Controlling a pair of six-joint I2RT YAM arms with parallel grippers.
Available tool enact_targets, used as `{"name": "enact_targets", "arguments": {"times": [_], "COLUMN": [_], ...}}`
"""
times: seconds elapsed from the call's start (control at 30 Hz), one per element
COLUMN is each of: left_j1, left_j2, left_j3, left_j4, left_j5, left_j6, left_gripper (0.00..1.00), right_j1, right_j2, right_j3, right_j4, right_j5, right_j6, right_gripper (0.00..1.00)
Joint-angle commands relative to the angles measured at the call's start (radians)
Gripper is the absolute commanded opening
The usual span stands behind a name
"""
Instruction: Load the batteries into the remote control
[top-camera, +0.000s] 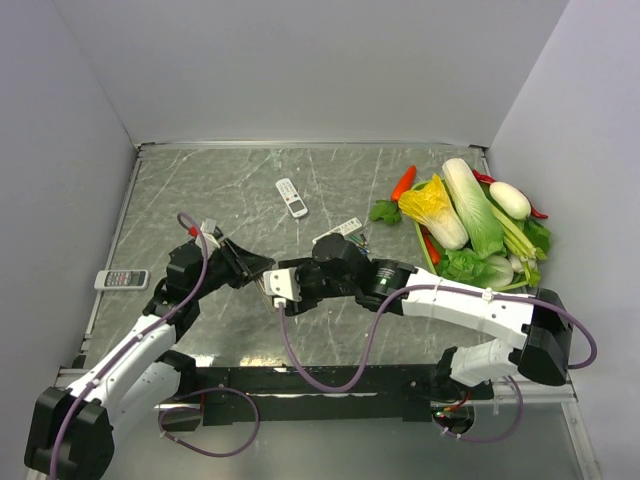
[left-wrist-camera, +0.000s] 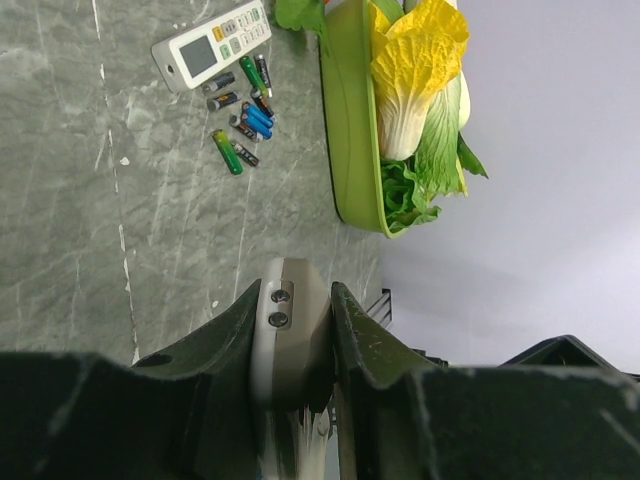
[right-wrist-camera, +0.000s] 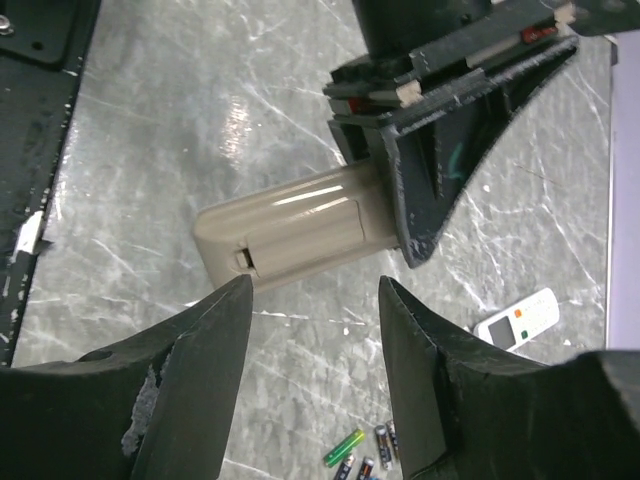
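My left gripper is shut on the remote control, clamping its sides above the table. The right wrist view shows its grey-beige back facing up, with the bay cover and its latch at the free end, and the left gripper holding the other end. My right gripper stands open just short of that free end, with nothing between its fingers. The batteries lie loose on the table: green, blue and dark ones. From above, the two grippers meet mid-table.
A white remote with a screen lies beside the batteries. Another white remote sits further back, and a third lies at the left edge. A green tray of vegetables stands at the right.
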Motion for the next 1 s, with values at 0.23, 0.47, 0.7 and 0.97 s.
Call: {"name": "enact_targets", "arguments": {"times": [0.23,0.47,0.7,0.97], "left_j1": [0.000,0.000,0.000,0.000], "left_j2": [-0.037,-0.046,-0.057,-0.068], "left_j3": [0.040,0.034,0.028,0.031], "left_j4": [0.020,0.031,0.041,0.038], "left_j5": [0.001,0.001,0.003,0.007], "left_j6": [-0.006,-0.016,-0.035,-0.035], "left_gripper": [0.01,0.01,0.01,0.01], "right_j1": [0.039,0.042,0.043,0.043], "right_j2": [0.085,0.116,0.134,0.139], "right_j3": [0.122,0.145,0.155,0.152], "right_j4": [-0.088,-0.117,-0.120,-0.102], "right_j5": [0.031,0.052,0.060,0.086], "right_j6": [-0.014,-0.022,-0.028,-0.029], "right_gripper": [0.65,0.66,0.66,0.66]}}
